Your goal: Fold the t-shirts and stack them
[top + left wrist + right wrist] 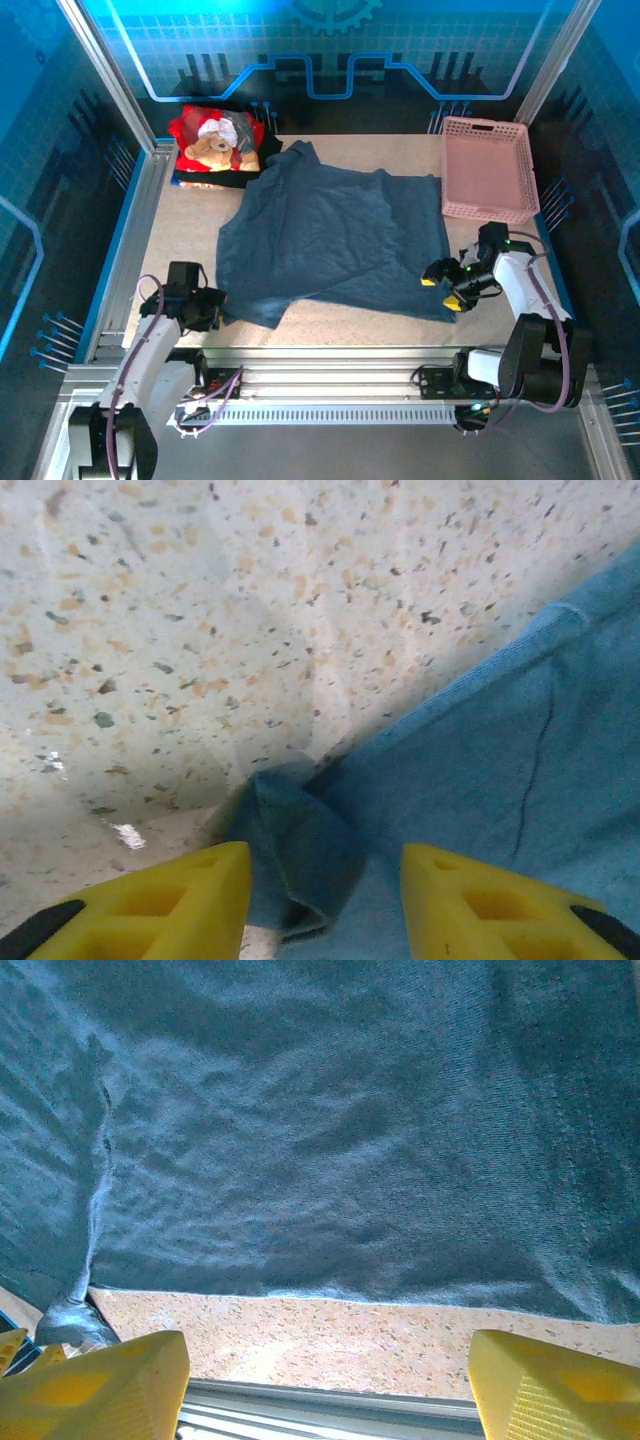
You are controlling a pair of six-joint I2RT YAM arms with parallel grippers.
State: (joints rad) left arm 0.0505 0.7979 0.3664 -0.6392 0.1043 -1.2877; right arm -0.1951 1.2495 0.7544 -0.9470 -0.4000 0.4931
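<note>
If the left pinch takes too little: the left gripper (325, 865) has its yellow fingers (190, 890) half-closed either side of a small curled-up corner of the blue shirt (330, 235), not tight on it; a bite on that curl alone could slide off once lifted.
If only one side is caught: the right gripper (325, 1350) stands wide over the near hem, holding nothing; a lift from the left alone would likely drag the cloth askew and bunch it.
Near rail: both grippers sit close to the table (180, 240) edge, so a loose hem might drop over it.
Blue shirt: spread open mid-table, rumpled, its near-left corner doubled on itself, one sleeve reaching far-left.
Other shirts: the red shirt (215, 140) with the teddy bear lies at the far-left corner on something dark, probably the black shirt (205, 181); the blue sleeve lies just beside them.
Basket (487, 125): pink, far right, just beside the blue shirt.
</note>
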